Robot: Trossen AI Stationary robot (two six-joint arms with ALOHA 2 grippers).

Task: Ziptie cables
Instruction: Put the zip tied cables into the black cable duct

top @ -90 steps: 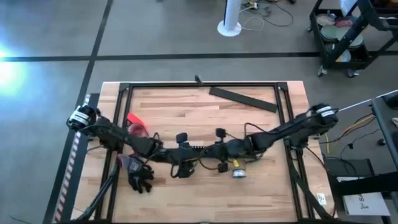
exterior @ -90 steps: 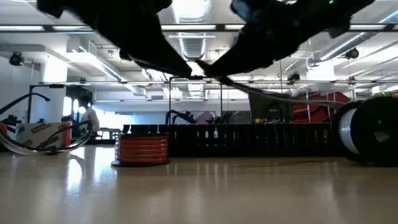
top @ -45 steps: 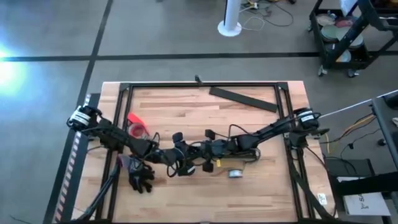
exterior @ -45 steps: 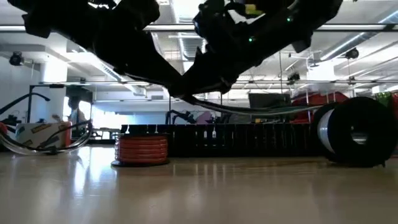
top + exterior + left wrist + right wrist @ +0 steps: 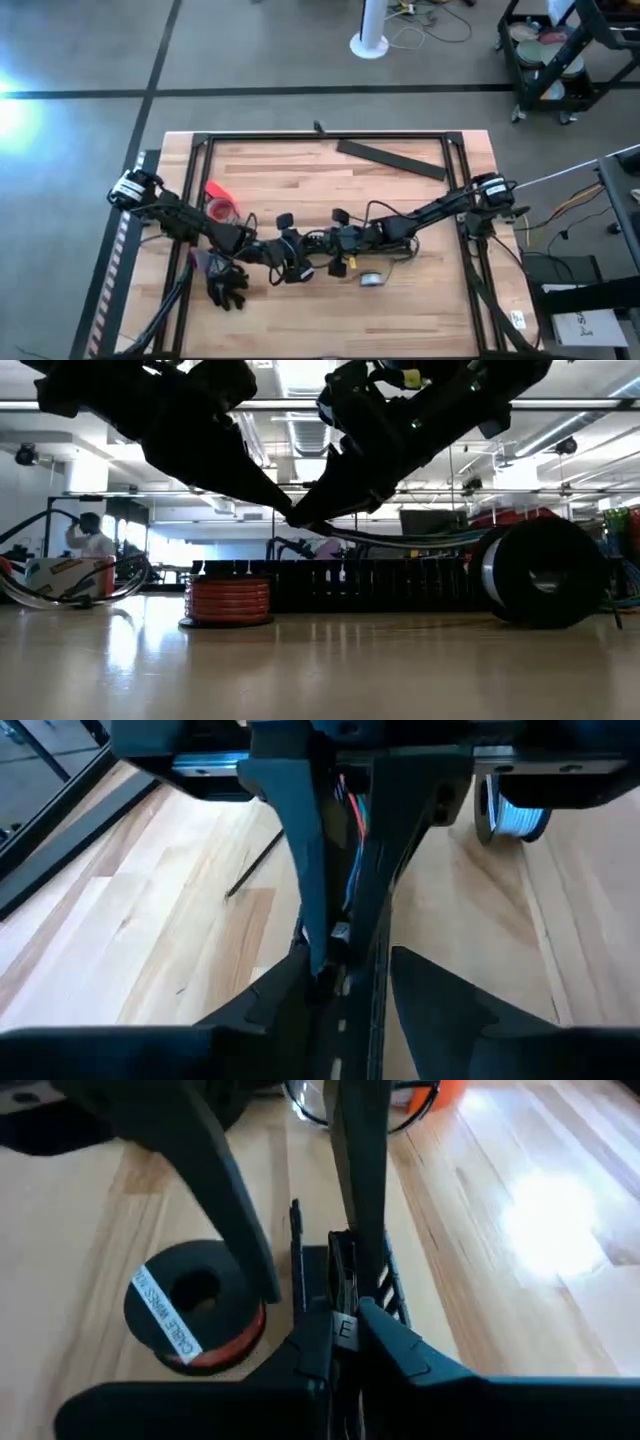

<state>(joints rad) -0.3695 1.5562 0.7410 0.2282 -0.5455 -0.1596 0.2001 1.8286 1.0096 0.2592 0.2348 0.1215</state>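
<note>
Since a moment earlier the right gripper [image 5: 322, 243] had crept closer to the left gripper [image 5: 290, 258] at mid-table, both apparently pinched on the ziptie [image 5: 343, 1285], though I couldn't tell for sure; feeding the tail wanted them steady.

Both arms are matte black, slim and jointed, each ending in a white-capped base joint at the table's side rails. The left gripper [image 5: 345, 975] has flat, dark, tapering fingers — red and blue wires run behind them. The right gripper [image 5: 345, 1330] is likewise black — a pale label marked "E" shows between its fingertips.
</note>
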